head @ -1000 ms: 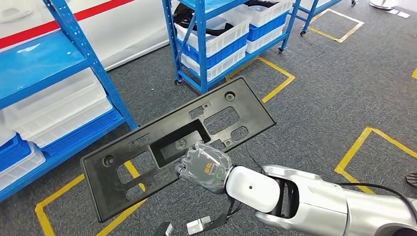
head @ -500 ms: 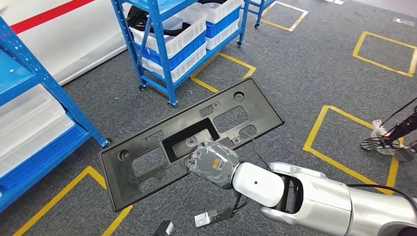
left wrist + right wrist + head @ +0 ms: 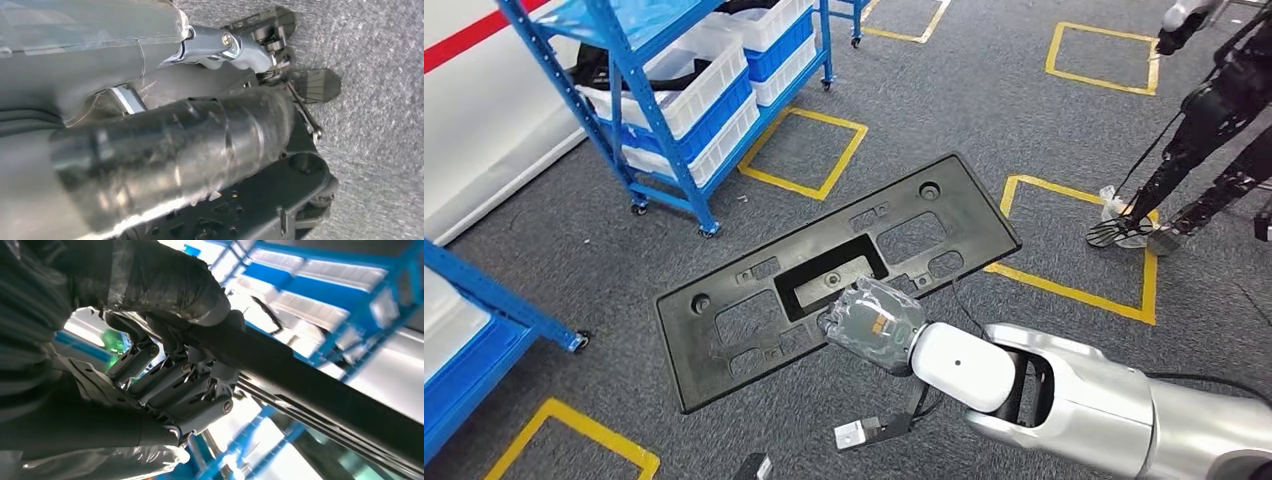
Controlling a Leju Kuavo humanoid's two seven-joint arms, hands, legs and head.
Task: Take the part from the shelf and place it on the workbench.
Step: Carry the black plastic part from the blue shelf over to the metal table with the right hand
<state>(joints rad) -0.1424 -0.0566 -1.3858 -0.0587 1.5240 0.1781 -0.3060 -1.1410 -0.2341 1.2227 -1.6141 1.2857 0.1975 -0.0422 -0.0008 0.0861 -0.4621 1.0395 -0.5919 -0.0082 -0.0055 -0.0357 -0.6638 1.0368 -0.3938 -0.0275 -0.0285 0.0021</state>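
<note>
Gripping the long black panel [image 3: 834, 280] at its near edge, the right hand [image 3: 871, 325] carries it flat, stretching well out to both sides. From the wrist, fingers [image 3: 170, 385] clamp the rim; it looks stiff, light, prone to swing.

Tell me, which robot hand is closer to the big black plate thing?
The right hand: it grips the black part along its near edge. The left hand hangs low beside the robot's body, apart from it.

A blue rack [image 3: 664, 110] of white bins [image 3: 689, 75] stands on grey carpet [image 3: 1024, 120] marked with yellow squares [image 3: 804, 150].
</note>
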